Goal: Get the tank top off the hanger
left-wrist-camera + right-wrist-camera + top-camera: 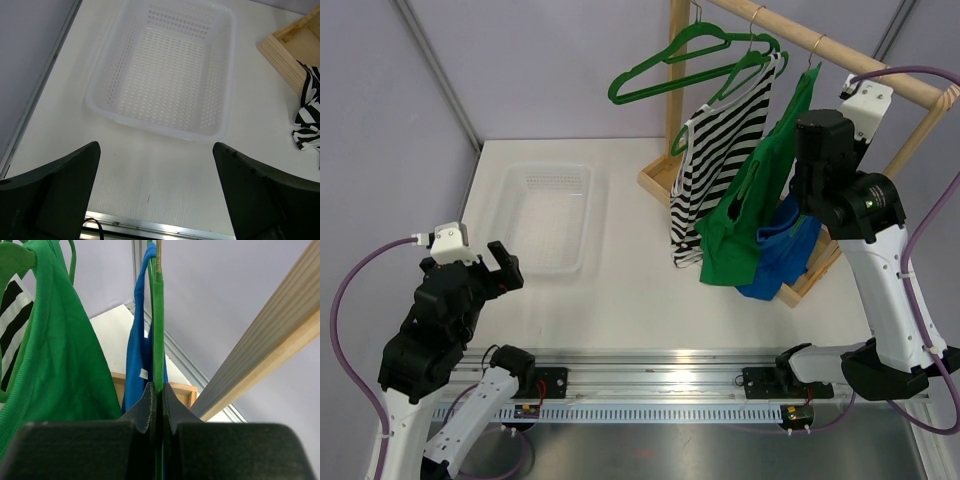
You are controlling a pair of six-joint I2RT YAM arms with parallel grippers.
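White bench (620,300) is sitting under grey walls, w/ a wooden rack (790,32) standing at far right. Green tank top (750,210) is hanging there on its hanger (15,260), btwn a striped top (715,170) to the left and a blue garment (785,255) to the right.

Right end effector (156,397) is sitting up by the rail, jaws pinching tight on the blue garment's thin green hanger (158,325). That's the hanger seen edge-on, just below its metal hook. Left end effector (155,150) is hovering wide open, holding nothing, over the near-left bench and facing a white basket (97,97).

Step in hand, as I'm reading it, is handling that hanger. Doing it well is meaning keeping it steady, not yanking down, or the hanger is risking tipping or hopping off the rail. Grip is wanting the hanger only.

Right wrist cam is showing the pinch edge-on, which top cam is hiding behind the wrist. Top cam is giving the whole rack order, incl. an empty green hanger (670,65). Left wrist cam is adding only basket, bench & a striped hem corner.
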